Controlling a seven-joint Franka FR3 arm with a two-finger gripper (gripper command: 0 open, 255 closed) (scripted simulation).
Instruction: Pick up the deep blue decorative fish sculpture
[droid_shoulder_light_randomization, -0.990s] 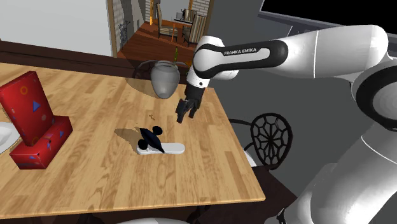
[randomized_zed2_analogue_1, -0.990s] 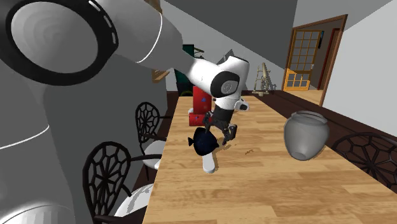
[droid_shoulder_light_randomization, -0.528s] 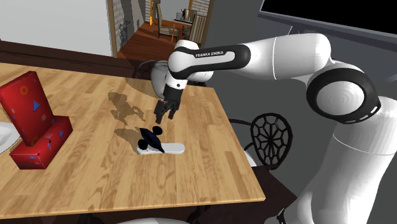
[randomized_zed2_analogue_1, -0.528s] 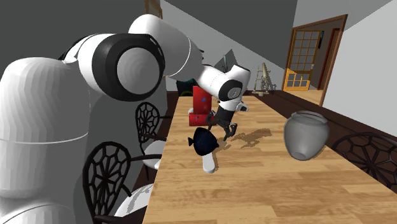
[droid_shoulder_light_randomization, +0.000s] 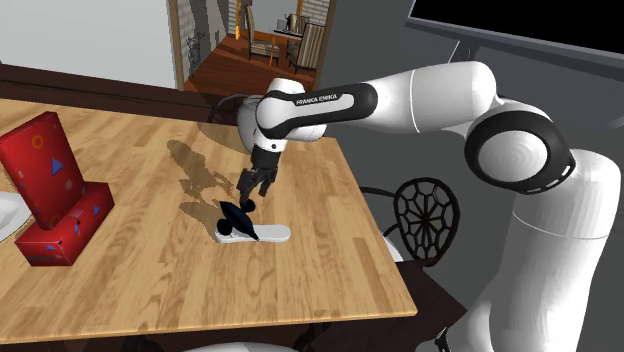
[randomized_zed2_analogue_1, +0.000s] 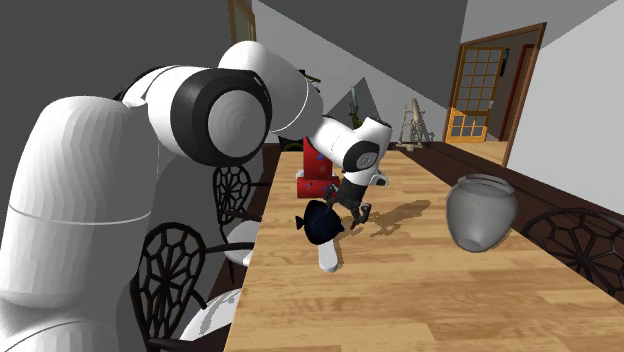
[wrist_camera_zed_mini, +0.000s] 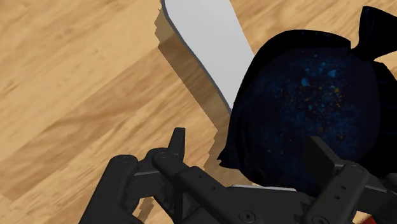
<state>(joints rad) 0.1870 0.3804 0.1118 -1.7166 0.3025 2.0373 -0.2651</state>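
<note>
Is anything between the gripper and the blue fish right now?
Nothing visible. The open gripper hangs just above the dark blue fish sculpture. The grey vase and red boxes stand well aside.

dk blue speckled fish, white base, red boxes

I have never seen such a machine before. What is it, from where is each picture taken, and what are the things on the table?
It is a white robot arm with a black two-finger pincer. One picture looks down from beside the robot, another looks along the wooden table past the arm's shoulder, and the third comes from a camera on the hand. On the table stand a dark blue fish sculpture on a white base, red boxes and a grey vase. The pincer is open, close to the fish; it holds nothing.
</note>
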